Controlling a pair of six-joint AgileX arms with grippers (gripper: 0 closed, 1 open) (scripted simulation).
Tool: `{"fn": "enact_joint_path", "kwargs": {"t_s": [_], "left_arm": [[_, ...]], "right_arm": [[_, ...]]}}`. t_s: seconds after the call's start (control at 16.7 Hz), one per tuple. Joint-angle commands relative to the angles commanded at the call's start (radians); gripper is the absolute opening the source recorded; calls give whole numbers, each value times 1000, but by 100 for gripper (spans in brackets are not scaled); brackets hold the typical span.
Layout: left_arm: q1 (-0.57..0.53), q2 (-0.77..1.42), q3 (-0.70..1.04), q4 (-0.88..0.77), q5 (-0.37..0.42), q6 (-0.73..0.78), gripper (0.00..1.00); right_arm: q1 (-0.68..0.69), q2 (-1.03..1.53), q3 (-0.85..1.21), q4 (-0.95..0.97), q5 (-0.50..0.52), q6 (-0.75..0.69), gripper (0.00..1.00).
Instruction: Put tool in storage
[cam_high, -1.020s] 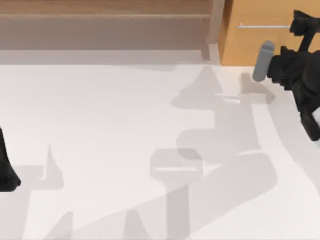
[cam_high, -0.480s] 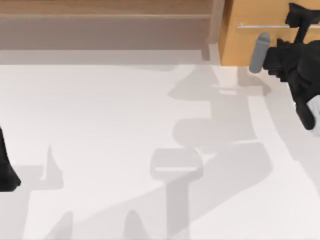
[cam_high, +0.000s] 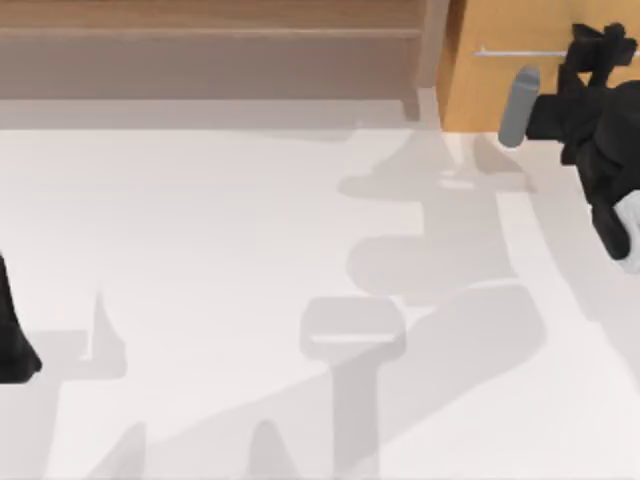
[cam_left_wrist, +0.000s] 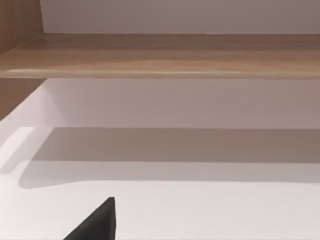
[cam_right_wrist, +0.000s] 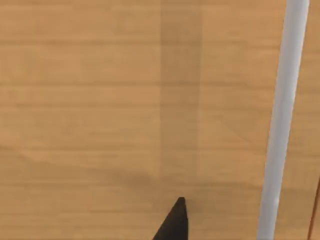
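We're parking our left gripper (cam_high: 15, 345) down at the table's (cam_high: 200, 250) left edge, doing nothing; can't tell how its fingers are set. Our right gripper (cam_high: 590, 55) is up at the far right, hovering right at the drawer (cam_high: 500, 90) front by the silver handle (cam_high: 520, 52). In the right wrist view a fingertip (cam_right_wrist: 175, 222) is poking up close to the orange wood with the handle (cam_right_wrist: 280, 125) just beside it, so we're probably lining up a pull. Honestly can't tell whether those fingers are spread or closed, or holding anything. The drawer is looking closed, and we're not spotting the tool. Risk: the fingers missing the thin bar, or slipping off mid-pull. The shelf (cam_high: 200, 40) sits farthest back.
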Motion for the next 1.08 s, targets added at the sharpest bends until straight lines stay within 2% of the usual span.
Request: {"fn": "enact_joint_path", "kwargs": {"t_s": [0.3,0.9,1.08], "left_arm": [[0,0,0,0,0,0,100],[0,0,0,0,0,0,100],[0,0,0,0,0,0,100]], "right_arm": [[0,0,0,0,0,0,2],[4,-2,-5,0,1,2,0],[15,-38,-73,47,10,3,0]]}}
